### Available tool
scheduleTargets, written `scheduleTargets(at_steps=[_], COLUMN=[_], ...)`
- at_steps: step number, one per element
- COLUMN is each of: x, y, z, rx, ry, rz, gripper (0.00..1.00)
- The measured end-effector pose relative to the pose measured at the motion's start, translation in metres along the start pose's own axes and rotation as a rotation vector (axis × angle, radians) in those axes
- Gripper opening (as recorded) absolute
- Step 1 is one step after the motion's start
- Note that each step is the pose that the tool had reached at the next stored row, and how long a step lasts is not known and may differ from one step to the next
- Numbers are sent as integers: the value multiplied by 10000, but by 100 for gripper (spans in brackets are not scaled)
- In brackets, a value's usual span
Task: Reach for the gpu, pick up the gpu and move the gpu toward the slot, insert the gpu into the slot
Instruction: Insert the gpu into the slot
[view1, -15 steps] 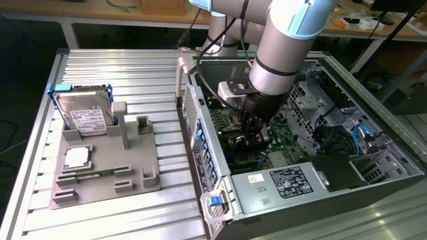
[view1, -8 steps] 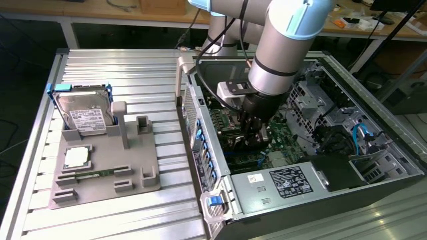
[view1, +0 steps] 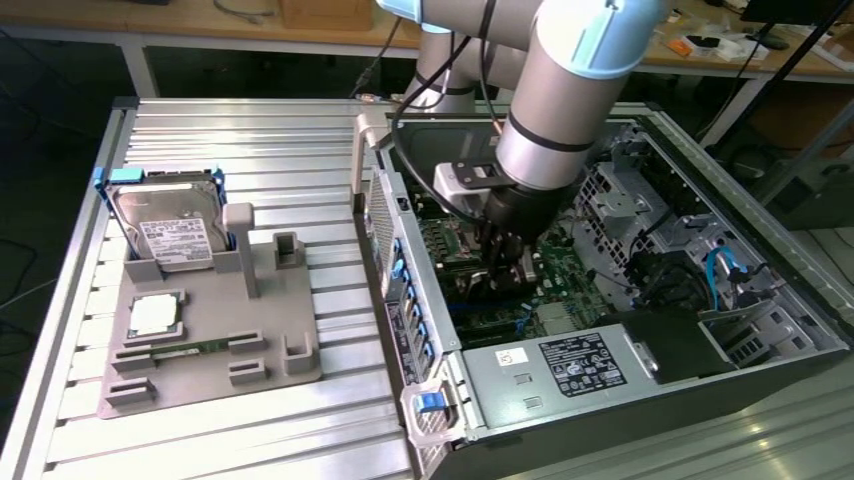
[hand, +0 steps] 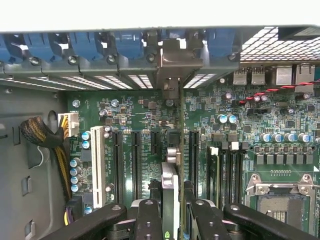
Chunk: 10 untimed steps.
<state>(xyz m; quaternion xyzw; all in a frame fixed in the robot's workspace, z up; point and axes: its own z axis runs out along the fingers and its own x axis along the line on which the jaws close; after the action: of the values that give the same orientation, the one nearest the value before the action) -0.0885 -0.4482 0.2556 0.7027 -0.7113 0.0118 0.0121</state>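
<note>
So from my remote seat: the open PC case (view1: 747, 330) sits on the exterior view's right of the worktop (view1: 240, 440), and my arm (view1: 561, 110) drops steeply into it from above. The gpu (hand: 170, 192) is edge-on, straight under the claw (hand: 170, 220), long axis running along the black slots (hand: 136, 165) on the motherboard (hand: 280, 115), bracket end toward the case's rear wall. Claw's clenched on the gpu.
</note>
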Motion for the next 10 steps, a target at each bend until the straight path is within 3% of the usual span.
scheduleTargets(at_steps=[10], x=[-11], y=[1], z=[-1], rx=[-1], ry=[1], rz=[0], gripper=[27])
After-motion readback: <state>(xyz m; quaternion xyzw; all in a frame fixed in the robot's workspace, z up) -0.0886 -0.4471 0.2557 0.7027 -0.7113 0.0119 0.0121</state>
